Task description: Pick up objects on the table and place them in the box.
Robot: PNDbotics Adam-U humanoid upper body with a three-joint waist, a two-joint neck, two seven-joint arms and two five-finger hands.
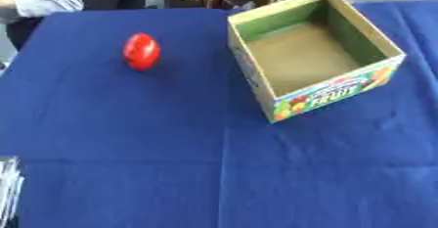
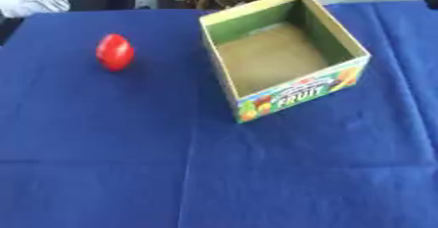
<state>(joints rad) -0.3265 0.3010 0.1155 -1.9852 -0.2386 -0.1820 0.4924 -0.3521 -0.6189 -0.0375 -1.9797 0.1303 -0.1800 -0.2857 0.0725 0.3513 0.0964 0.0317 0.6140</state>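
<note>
**A:** What is on the desk [image 1: 128, 163]?

**B:** The desk is covered with a deep blue cloth [image 2: 102, 173] with fold creases running across and down it. Two things sit on it. A red, round object [image 1: 141, 51] sits on the left side towards the far edge. It is glossy, with a small highlight near its top.

**A:** And the box?

**B:** An open cardboard box [image 1: 335, 95] stands to the right of the red object, well apart from it. It is turned at an angle, so one corner points towards the viewer. Its inner walls are green and its floor is plain brown. The near outer wall carries colourful fruit pictures and the word "FRUIT" in pale letters. Nothing shows inside it.

**A:** Is the red object touching anything?

**B:** Only the cloth beneath it. It is outside the box.

**A:** Where are the robot's hands?

**B:** I cannot make out either hand for certain in these views, so I cannot tell whether the hands are open, closed or holding anything. At the lower left edge of the left eye view a pale, striped shape [image 1: 9, 188] pokes in; I cannot make out what it is.
</note>
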